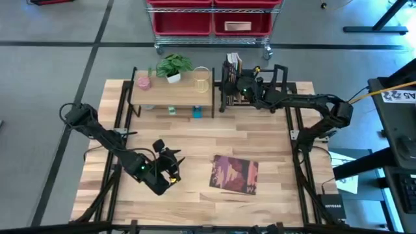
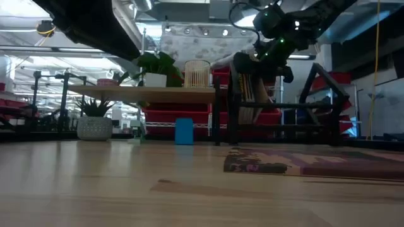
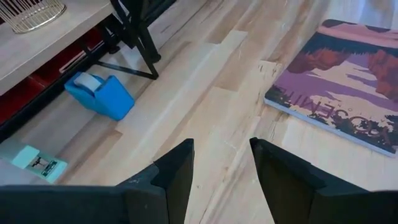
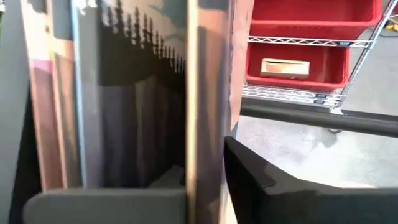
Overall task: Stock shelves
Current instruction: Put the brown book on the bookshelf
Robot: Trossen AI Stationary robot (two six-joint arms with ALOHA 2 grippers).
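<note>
At upper right of the high view, the right hand (image 1: 242,84) pinches a thin stiff book (image 4: 208,93) in the black rack (image 1: 257,88); the flat book (image 1: 234,174) needs an edge grip; the left hand (image 1: 170,164) is wide

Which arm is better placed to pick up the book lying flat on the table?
Left. Its end effector hovers open beside the flat book, while the right end effector is busy among books in the black rack.
</note>
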